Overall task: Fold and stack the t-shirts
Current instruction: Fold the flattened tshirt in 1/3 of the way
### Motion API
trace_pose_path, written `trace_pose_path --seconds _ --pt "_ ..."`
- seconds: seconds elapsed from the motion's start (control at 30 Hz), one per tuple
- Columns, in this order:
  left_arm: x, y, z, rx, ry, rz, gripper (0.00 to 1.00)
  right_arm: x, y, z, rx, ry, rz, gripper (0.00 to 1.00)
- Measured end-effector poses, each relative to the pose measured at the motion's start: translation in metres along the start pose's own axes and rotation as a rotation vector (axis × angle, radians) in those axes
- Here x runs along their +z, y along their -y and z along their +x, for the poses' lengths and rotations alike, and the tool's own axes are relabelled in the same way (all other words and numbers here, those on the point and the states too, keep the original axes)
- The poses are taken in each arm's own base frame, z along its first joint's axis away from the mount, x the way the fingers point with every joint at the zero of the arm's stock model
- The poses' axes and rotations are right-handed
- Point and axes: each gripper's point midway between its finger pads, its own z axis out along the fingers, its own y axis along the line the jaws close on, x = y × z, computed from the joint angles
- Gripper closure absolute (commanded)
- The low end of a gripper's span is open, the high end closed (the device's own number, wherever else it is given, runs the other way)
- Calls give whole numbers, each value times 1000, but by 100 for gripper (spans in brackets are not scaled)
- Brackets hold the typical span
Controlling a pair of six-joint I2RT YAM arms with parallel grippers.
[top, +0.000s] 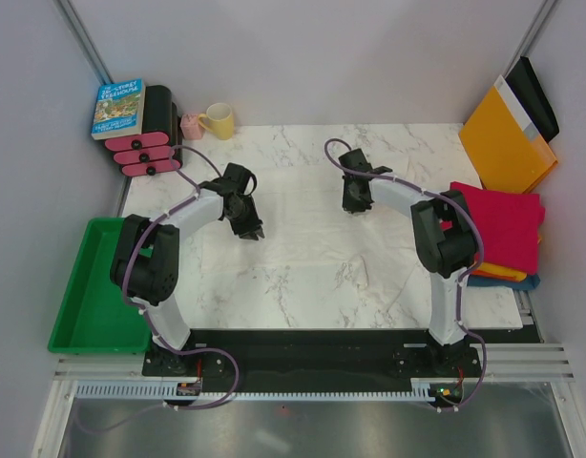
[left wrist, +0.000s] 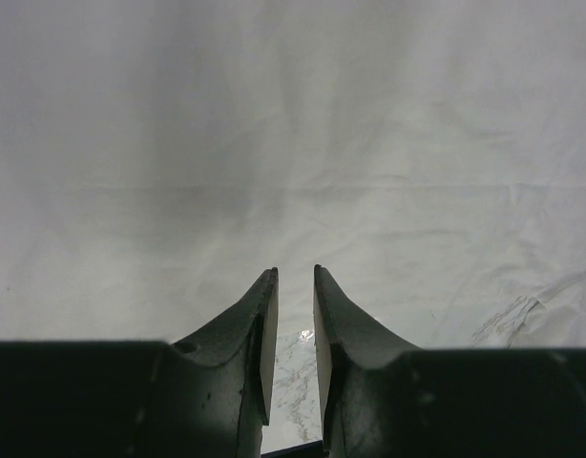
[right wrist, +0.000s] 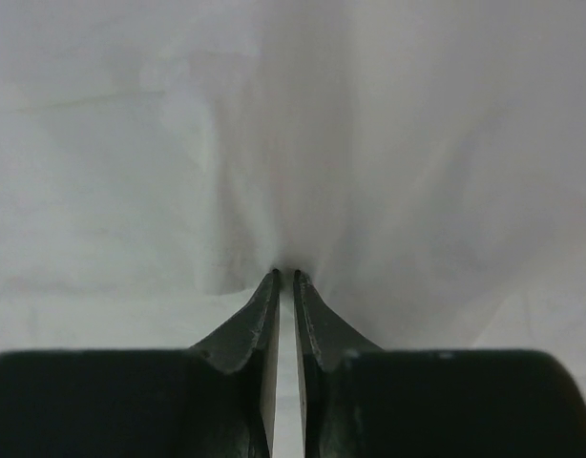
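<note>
A large thin white t-shirt [top: 303,248] lies spread on the marbled tabletop and fills both wrist views [left wrist: 293,143] [right wrist: 388,143]. My right gripper [top: 354,206] [right wrist: 284,275] is shut on a pinch of the white cloth, and folds fan out from its tips. My left gripper [top: 253,230] [left wrist: 294,273] is low over the shirt's left part with its jaws a little apart and nothing between them. Bare marble shows in the gap. At the right edge lies a stack of folded shirts: crimson red [top: 503,221] on top, orange [top: 498,273] and dark blue [top: 508,283] under it.
An orange-yellow envelope [top: 506,143] leans at the back right. A green tray [top: 88,291] sits off the table's left edge. A book [top: 118,108] on a black and pink rack [top: 152,143], a pink cup [top: 191,126] and a yellow mug [top: 219,120] stand at the back left.
</note>
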Motion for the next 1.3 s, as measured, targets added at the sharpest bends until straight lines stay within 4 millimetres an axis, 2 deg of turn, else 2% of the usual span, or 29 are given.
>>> trace_pose_path --seconds 0.17,0.27,0.37,0.53,0.67,0.77,0.87,1.0,1.17,1.3 --pt "4 -6 8 -1 -17 -13 72 0 1 2 2 7 -4 80" --pt "6 -8 12 0 -24 -17 72 -8 5 4 6 19 -2 76" --pt "6 -10 15 -1 -29 -19 72 -22 4 -10 18 62 -9 73" --pt "3 -6 13 5 -17 -7 72 -58 1 -50 48 187 -24 73" --pt "3 -4 14 13 -9 5 72 -68 6 -62 67 232 -12 76" --pt "4 -8 20 12 -19 -2 72 -56 20 -46 72 201 27 77" --pt "5 -13 26 10 -30 -11 72 -38 43 -6 67 115 89 78" --pt "6 -16 29 9 -37 -16 72 -28 61 28 64 39 136 77" --pt "6 -17 30 9 -39 -18 72 -24 61 32 64 28 138 78" --pt "0 -17 31 11 -23 -10 71 -33 64 28 78 71 134 72"
